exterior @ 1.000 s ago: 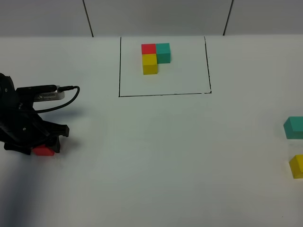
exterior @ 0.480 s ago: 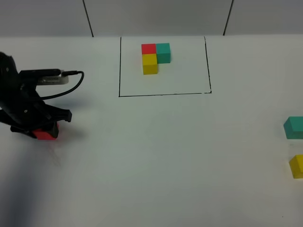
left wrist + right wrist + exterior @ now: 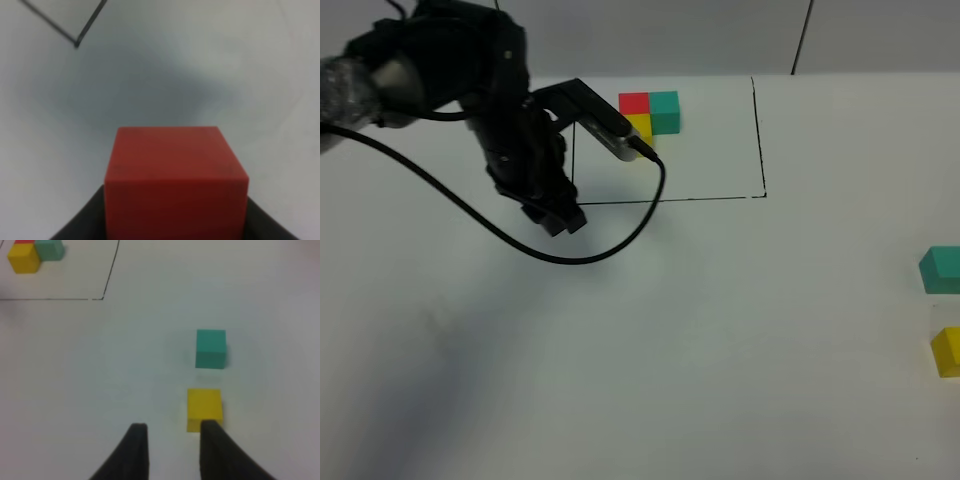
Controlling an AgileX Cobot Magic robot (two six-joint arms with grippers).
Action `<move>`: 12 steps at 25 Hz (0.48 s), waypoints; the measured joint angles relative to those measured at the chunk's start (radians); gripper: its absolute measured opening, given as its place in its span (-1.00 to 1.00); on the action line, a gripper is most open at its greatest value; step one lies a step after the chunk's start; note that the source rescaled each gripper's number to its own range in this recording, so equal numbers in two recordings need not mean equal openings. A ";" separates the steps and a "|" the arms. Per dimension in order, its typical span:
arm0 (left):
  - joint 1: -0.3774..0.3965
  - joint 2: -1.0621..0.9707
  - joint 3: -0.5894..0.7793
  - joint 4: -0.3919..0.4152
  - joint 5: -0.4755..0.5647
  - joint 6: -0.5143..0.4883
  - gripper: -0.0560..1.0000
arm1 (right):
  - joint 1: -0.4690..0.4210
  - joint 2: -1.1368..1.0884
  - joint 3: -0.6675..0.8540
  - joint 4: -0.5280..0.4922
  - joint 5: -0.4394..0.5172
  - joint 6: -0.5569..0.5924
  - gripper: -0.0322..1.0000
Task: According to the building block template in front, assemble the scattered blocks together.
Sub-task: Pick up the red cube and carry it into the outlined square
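The building block template (image 3: 648, 118) is an L of red, teal and yellow cubes inside a thin black drawn rectangle (image 3: 665, 199) at the back of the table; it also shows in the right wrist view (image 3: 30, 255). My left gripper (image 3: 558, 215) hangs near the rectangle's front left corner. In the left wrist view it (image 3: 175, 226) is shut on the red cube (image 3: 176, 175), above the table. The arm hides that cube in the exterior view. The teal cube (image 3: 941, 269) (image 3: 210, 347) and yellow cube (image 3: 948, 351) (image 3: 204, 409) lie at the far right. My right gripper (image 3: 172, 427) is open and empty, just short of the yellow cube.
A white tabletop (image 3: 720, 330) with a grey wall behind it. The left arm's black cable (image 3: 570, 255) loops over the table in front of the rectangle. The yellow and teal cubes sit at the right edge of the exterior view.
My left arm has lifted the red cube off the table at the far left and carried it up and right, to the rectangle's front left corner. The other cubes have not moved.
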 joint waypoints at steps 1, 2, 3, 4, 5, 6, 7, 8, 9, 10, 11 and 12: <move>-0.024 0.042 -0.046 0.022 0.024 0.014 -0.89 | 0.000 0.000 0.000 0.000 0.000 0.000 -0.94; -0.048 0.083 -0.100 0.043 0.047 0.026 -0.89 | 0.000 0.000 0.000 0.000 0.000 0.000 -0.94; -0.070 0.122 -0.153 0.063 0.068 0.037 -0.89 | 0.000 0.000 0.000 0.000 0.000 0.000 -0.94; -0.087 0.154 -0.201 0.080 0.093 0.056 -0.89 | 0.000 0.000 0.000 0.000 0.000 0.000 -0.94; -0.107 0.192 -0.238 0.097 0.121 0.077 -0.89 | 0.000 0.000 0.000 0.000 0.000 0.000 -0.94; -0.124 0.228 -0.278 0.108 0.142 0.098 -0.89 | 0.000 0.000 0.000 0.000 0.000 0.000 -0.94; -0.136 0.254 -0.310 0.114 0.160 0.122 -0.89 | 0.000 0.000 0.000 0.000 0.000 0.000 -0.94; -0.147 0.282 -0.332 0.115 0.165 0.146 -0.89 | 0.000 0.000 0.000 0.000 0.000 0.000 -0.94; -0.156 0.304 -0.352 0.116 0.165 0.170 -0.89 | 0.000 0.000 0.000 0.000 0.000 0.000 -0.94; -0.160 0.321 -0.365 0.116 0.165 0.191 -0.89 | 0.000 0.000 0.000 0.000 0.000 0.000 -0.94; -0.163 0.331 -0.371 0.116 0.165 0.220 -0.89 | 0.000 0.000 0.000 0.000 0.000 0.000 -0.94; -0.165 0.341 -0.373 0.116 0.166 0.253 -0.89 | 0.000 0.000 0.000 0.000 0.000 0.000 -0.94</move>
